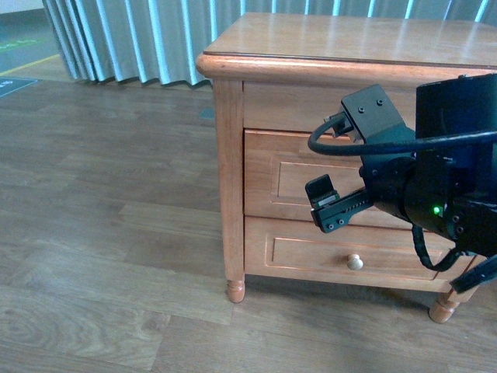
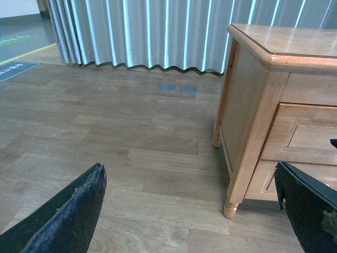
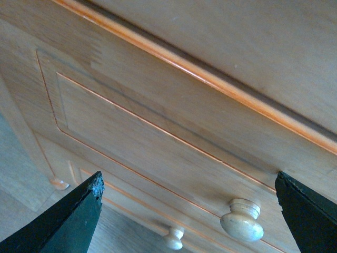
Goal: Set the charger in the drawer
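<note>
Right fingers (image 3: 189,211) spread wide before the shut drawer (image 3: 158,132) — knob (image 3: 242,220) between; left fingers (image 2: 189,211) spread, over open floor (image 2: 131,137).

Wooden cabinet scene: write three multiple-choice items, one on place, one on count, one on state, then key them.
1. Where is the right end effector?
A. close to the upper drawer front
B. above the cabinet top
C. on the floor

2. How many pale round knobs does the right wrist view show?
A. none
B. two
C. four

3. What state is the upper drawer in?
A. pulled fully out
B. removed
C. closed

Answers:
1 A, the drawer panel fills the view between its fingers.
2 B, the nearer knob and a farther one on the lower drawer.
3 C, in the front view its front sits flush with the cabinet.
</note>
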Controlling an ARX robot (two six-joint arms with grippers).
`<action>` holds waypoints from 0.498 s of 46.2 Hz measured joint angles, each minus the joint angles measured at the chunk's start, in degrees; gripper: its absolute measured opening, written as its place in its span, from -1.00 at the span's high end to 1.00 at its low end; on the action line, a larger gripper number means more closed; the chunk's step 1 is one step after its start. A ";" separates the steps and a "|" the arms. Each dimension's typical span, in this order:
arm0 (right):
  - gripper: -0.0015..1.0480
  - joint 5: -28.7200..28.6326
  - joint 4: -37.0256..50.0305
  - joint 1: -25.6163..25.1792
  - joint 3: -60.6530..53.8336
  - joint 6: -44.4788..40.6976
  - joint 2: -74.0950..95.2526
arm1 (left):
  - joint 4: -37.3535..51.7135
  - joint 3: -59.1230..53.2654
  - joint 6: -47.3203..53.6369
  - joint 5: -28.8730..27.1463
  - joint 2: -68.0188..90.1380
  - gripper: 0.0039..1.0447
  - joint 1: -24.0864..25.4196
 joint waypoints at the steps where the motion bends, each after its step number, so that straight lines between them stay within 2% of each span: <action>1: -0.84 0.24 -0.02 0.04 0.48 0.31 0.26 | 0.00 0.00 0.00 0.00 0.00 -0.89 0.00; 23: -0.84 2.80 0.48 1.18 3.74 4.74 3.52 | 0.00 0.00 0.00 0.00 0.00 -0.89 0.00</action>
